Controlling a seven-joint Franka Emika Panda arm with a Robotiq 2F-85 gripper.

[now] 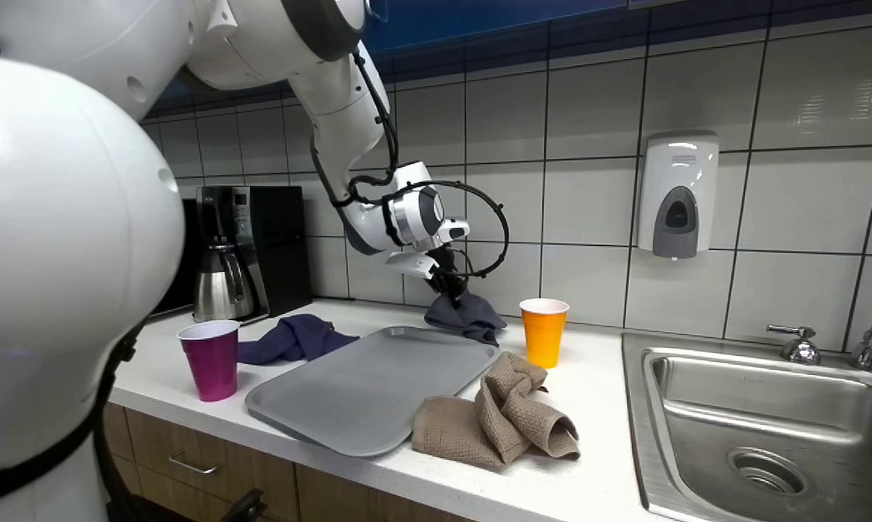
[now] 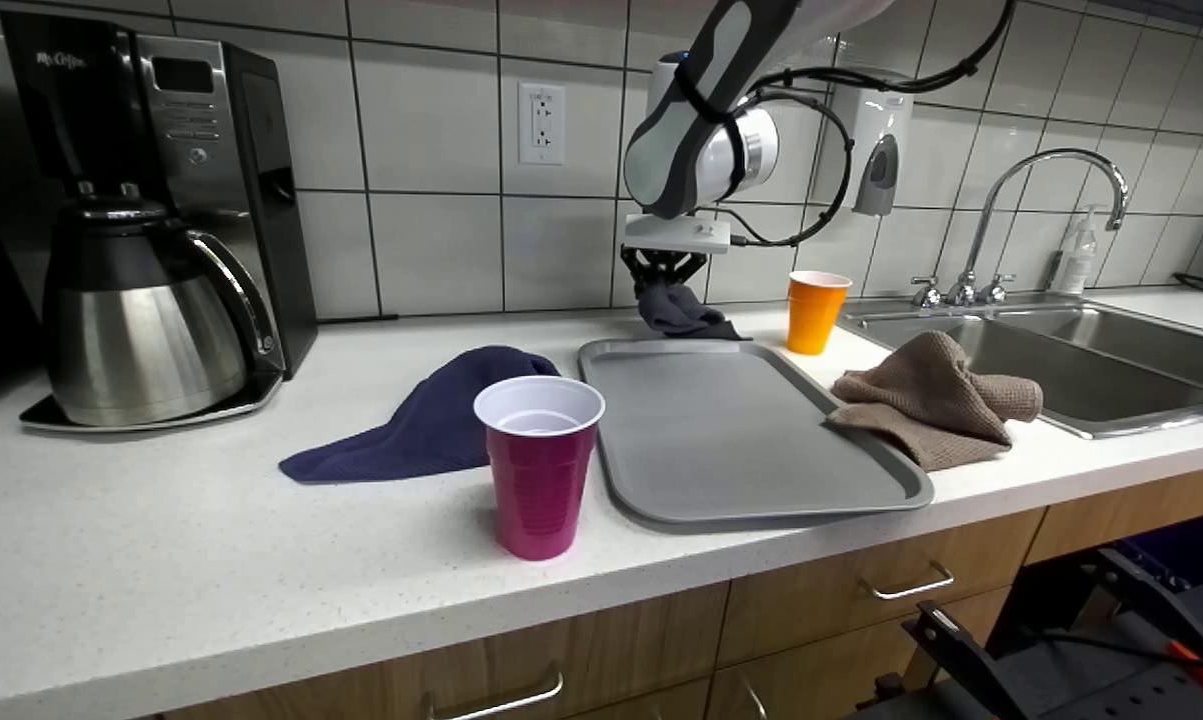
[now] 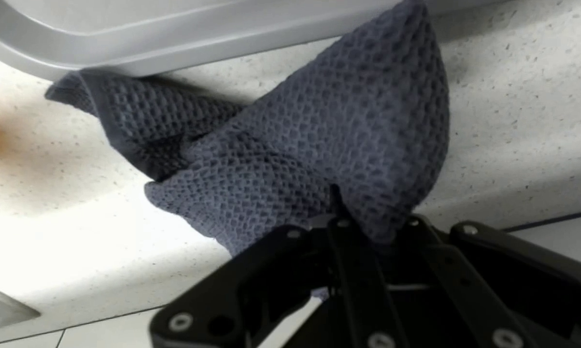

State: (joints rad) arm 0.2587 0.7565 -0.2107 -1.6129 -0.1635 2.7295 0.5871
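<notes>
The fingers point(image 3: 354, 263) grip a gathered gray-blue cloth point(image 3: 309, 154), its lower end apparently resting on the tabletop point(image 2: 221, 540) beside the wall-side edge of the tray point(image 2: 731, 430). The grasp is judged complete, release not yet made; the navy cloth point(image 2: 441, 415) and brown cloth point(image 2: 931, 400) lie ungripped.

Legible: brand name "Mr. Coffee" point(image 2: 64, 61), pale letters, high on the front of the coffee maker point(image 2: 206, 175), in an exterior view. Button markings point(image 2: 191, 122) below its display point(image 2: 183, 76): too small to read. Small mark point(image 1: 684, 158) on soap dispenser point(image 1: 678, 192): illegible.
</notes>
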